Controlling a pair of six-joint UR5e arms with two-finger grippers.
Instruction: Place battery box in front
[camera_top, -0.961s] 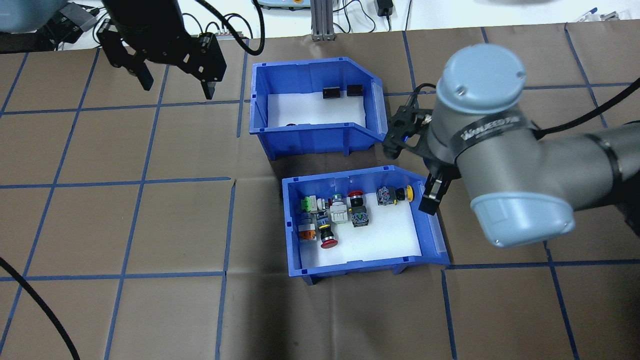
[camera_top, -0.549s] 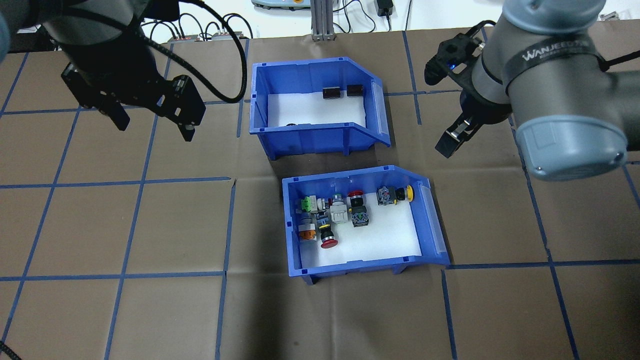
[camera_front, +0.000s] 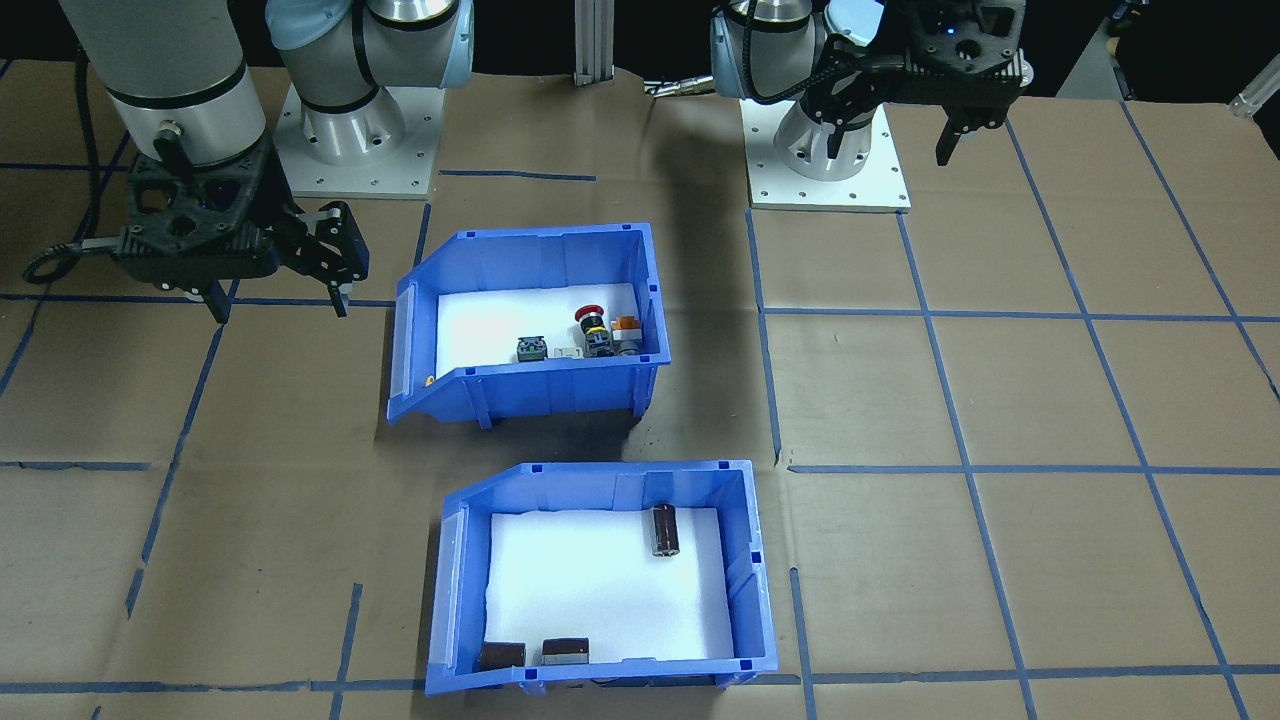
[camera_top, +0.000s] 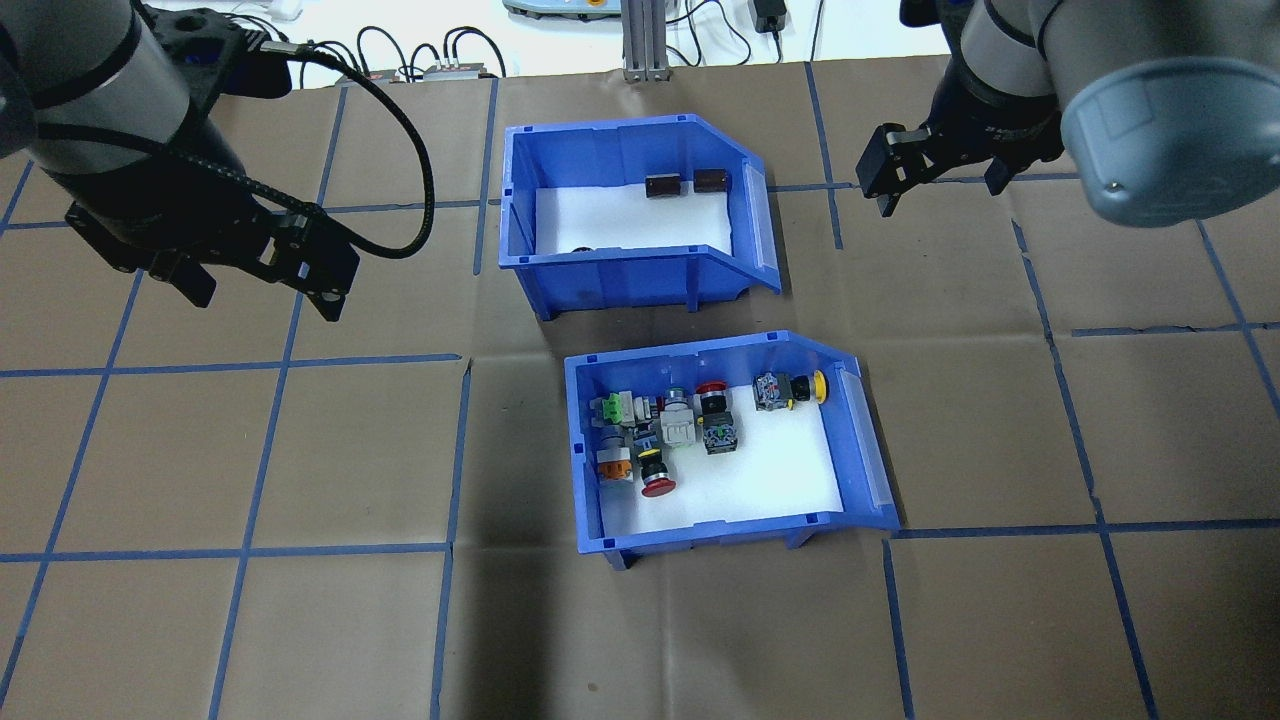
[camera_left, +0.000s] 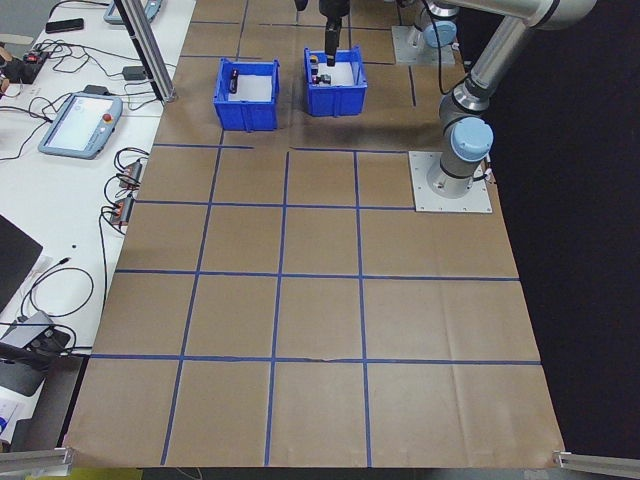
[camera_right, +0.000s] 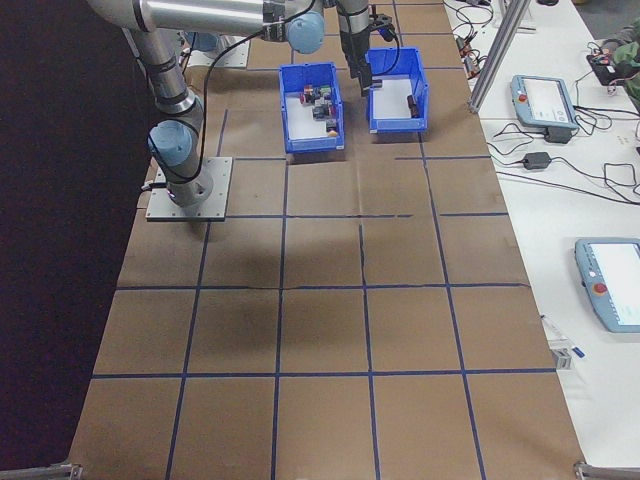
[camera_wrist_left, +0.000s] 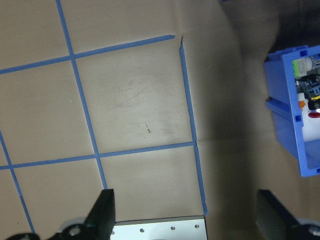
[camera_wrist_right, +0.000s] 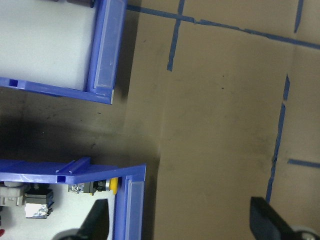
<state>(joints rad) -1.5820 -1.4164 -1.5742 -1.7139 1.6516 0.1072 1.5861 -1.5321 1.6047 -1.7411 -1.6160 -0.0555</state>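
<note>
The battery box (camera_top: 640, 275), a blue bin with white foam and three dark cylinders (camera_front: 665, 528), stands on the table on the side far from the robot. The switch bin (camera_top: 735, 535) sits just behind it, nearer the robot. My left gripper (camera_top: 262, 300) hangs open over bare table, well left of both bins. My right gripper (camera_top: 940, 195) is open too, raised to the right of the battery box's sloped end. Neither gripper touches a bin. The right wrist view shows the battery box corner (camera_wrist_right: 107, 50) and the switch bin's corner (camera_wrist_right: 131, 200) between open fingers (camera_wrist_right: 97, 220).
Brown paper with blue tape grid lines covers the table (camera_top: 300, 450). The arm base plates (camera_front: 825, 170) lie behind the bins. Cables and pendants (camera_left: 80, 125) lie on the white bench beyond the far table edge.
The right gripper has risen from beside the switch bin and swung forward and right. The left gripper has drifted left and toward the robot. Both bins stayed put.
</note>
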